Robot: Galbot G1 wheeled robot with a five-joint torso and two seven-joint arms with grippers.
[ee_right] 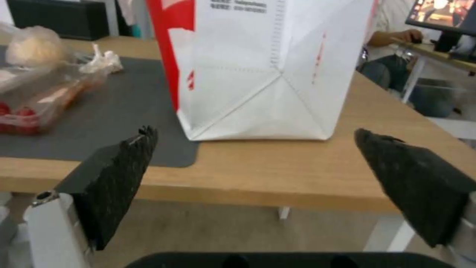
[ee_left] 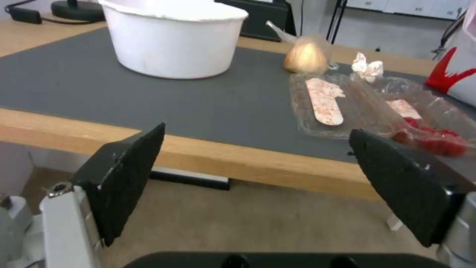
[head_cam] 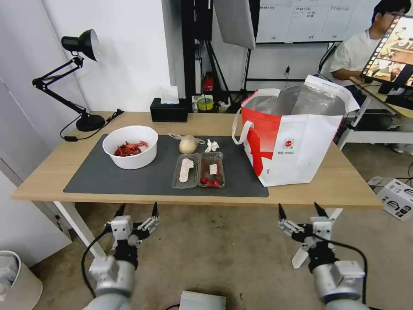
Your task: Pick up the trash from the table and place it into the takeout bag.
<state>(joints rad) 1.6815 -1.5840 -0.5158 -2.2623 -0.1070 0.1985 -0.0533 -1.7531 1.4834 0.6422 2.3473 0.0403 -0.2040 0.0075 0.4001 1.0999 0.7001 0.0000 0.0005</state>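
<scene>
The left gripper (head_cam: 137, 209) and the right gripper (head_cam: 300, 208) are held low in front of the table (head_cam: 301, 189), below its near edge, each with fingers spread wide and nothing between them. On the dark mat (head_cam: 112, 176) are set a white bowl (head_cam: 130, 147) of red shells, a clear hinged tray (head_cam: 198, 170), a beige wrapped lump (head_cam: 187, 144) and a crumpled tissue (head_cam: 211, 145) just behind the tray. The takeout bag (head_cam: 297, 142) is stood upright at the mat's right end, its mouth open.

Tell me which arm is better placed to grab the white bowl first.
Probably the left. The left gripper hangs open below the table edge nearest the white bowl; the right gripper sits before the takeout bag.
</scene>
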